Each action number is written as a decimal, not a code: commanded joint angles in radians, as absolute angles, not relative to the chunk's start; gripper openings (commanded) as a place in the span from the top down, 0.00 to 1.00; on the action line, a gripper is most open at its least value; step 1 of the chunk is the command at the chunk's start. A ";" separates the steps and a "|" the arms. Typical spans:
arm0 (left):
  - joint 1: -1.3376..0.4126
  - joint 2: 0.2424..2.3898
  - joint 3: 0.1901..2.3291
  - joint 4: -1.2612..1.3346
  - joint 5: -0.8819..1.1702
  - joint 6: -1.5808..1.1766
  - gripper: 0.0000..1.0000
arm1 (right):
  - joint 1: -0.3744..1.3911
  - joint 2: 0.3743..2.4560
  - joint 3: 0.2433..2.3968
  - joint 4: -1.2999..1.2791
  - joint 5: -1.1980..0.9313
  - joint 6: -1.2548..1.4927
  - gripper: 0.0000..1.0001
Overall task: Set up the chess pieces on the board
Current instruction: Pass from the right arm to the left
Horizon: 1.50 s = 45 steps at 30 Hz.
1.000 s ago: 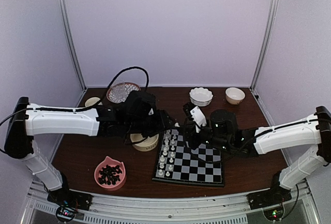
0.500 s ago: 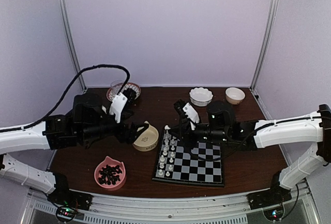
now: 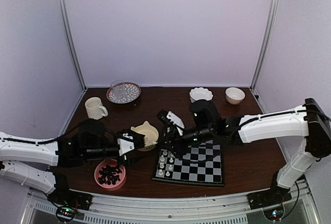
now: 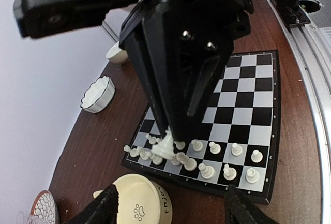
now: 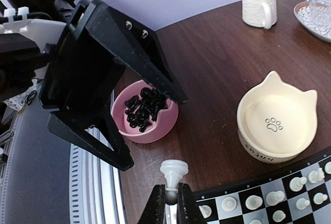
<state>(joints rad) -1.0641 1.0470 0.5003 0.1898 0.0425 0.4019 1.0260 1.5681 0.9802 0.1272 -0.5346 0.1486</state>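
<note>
Over the far-left corner of the board (image 3: 204,171), the right gripper (image 3: 164,140) has its fingers pinched tight on a white chessman (image 5: 174,169), whose base pokes out past the fingertips just above the board's left edge. White chess pieces (image 3: 165,161) crowd the two files along that left edge, most upright in rows and a few bunched at the far corner. The squares from there to the board's right edge lie open. The left gripper (image 3: 135,142) hangs just left of the board, fingers spread wide and holding nothing. It faces the right gripper across a narrow gap. A cream cat-eared bowl (image 3: 146,132) sits just off the board's far-left corner, directly in front of the left fingers. A pink bowl (image 3: 118,182) of black pieces stands left of the board's near corner, close to the front edge of the table (image 3: 248,175). Well beyond the board's far edge stand a mug (image 3: 94,107), a glass dish (image 3: 123,92) and two white bowls (image 3: 200,95), with bare wood between them and the board.
</note>
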 commanded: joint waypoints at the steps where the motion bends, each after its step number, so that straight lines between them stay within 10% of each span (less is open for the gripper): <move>1: -1.065 1.083 0.460 0.349 0.082 0.526 0.30 | 1.032 1.630 1.029 0.092 -0.642 0.151 0.96; 37: -1.066 1.157 0.482 0.316 0.157 0.549 0.80 | 1.043 1.733 1.066 0.149 -0.753 0.198 0.95; 45: -1.065 1.148 0.459 0.385 0.123 0.493 0.88 | 1.043 1.707 1.039 0.182 -0.717 0.212 0.77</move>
<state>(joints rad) -1.0641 1.1515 0.4507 0.2901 0.1452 0.5407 1.0367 1.7290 1.0485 0.1238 -0.7311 0.1982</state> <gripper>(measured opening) 0.152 0.167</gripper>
